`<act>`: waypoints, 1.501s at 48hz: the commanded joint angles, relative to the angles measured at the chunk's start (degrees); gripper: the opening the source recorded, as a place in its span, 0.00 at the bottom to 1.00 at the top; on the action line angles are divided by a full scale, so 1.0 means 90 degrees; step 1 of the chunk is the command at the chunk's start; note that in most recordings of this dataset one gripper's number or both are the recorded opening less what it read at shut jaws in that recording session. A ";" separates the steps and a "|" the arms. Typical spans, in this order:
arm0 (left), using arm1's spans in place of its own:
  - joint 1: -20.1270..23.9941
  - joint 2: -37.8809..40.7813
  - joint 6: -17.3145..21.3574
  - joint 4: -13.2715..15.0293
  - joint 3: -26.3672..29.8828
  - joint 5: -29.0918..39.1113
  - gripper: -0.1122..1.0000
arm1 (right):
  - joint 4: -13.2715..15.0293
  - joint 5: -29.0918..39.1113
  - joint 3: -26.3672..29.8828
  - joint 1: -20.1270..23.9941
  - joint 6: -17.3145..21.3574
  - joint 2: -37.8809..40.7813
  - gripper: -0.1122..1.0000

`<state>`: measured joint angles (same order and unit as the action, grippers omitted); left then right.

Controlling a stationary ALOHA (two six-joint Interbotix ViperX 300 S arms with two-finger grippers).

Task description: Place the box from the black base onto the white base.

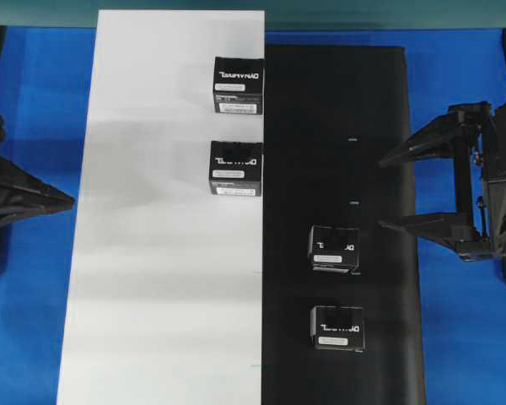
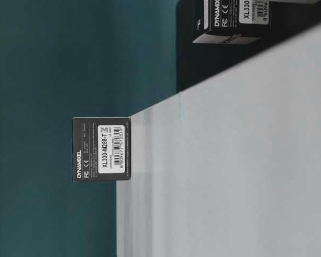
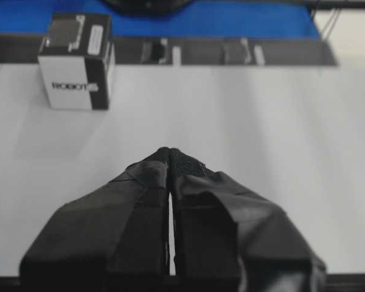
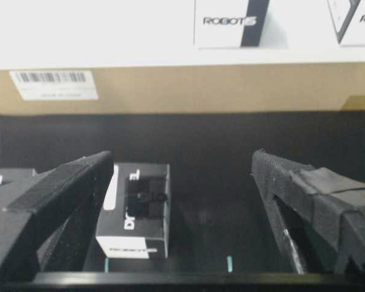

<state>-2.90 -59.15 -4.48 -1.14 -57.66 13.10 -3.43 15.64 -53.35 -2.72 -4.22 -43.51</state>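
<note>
Two black boxes stand on the black base (image 1: 346, 126): one box (image 1: 334, 248) mid-board, another (image 1: 337, 327) nearer the front. Two more boxes (image 1: 238, 84) (image 1: 235, 167) stand on the white base (image 1: 152, 253) along its right edge. My right gripper (image 1: 381, 192) hangs open over the black base's right side, up and to the right of the mid-board box. In the right wrist view that box (image 4: 137, 210) lies by the left finger, apart from it, with the gripper (image 4: 182, 157) empty. My left gripper (image 3: 169, 152) is shut and empty over the white base's left edge.
Blue table (image 1: 42, 101) surrounds both boards. In the table-level view one box (image 2: 101, 150) stands on the white base (image 2: 230, 171) and another (image 2: 230, 21) at the frame's top edge. The left wrist view shows a box (image 3: 76, 61) far ahead to the left.
</note>
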 commanded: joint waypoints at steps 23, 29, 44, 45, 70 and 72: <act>0.0039 -0.0088 -0.0469 -0.0020 0.0117 -0.0049 0.09 | -0.0010 -0.0020 -0.0176 0.0156 0.0059 -0.0176 1.00; 0.0049 -0.0127 -0.0469 -0.0020 0.0107 -0.0049 0.09 | -0.0039 -0.0020 -0.0244 0.0166 0.0068 -0.0195 1.00; 0.0029 -0.0117 -0.0498 -0.0020 0.0098 -0.0049 0.09 | -0.0039 -0.0020 -0.0264 0.0244 0.0088 -0.0352 1.00; 0.0029 -0.0117 -0.0508 -0.0020 0.0098 -0.0059 0.09 | -0.0029 -0.0020 -0.0273 0.0254 0.0088 -0.0371 1.00; 0.0010 -0.0146 -0.0498 -0.0020 0.0088 -0.0049 0.09 | -0.0039 0.0264 -0.0400 0.0273 0.0166 -0.0684 1.00; 0.0010 -0.0146 -0.0498 -0.0020 0.0088 -0.0049 0.09 | -0.0029 0.0264 -0.0420 0.0264 0.0176 -0.0693 1.00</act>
<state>-2.64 -60.64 -8.96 -1.14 -57.66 12.92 -3.60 18.19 -57.30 -0.44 -2.72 -49.83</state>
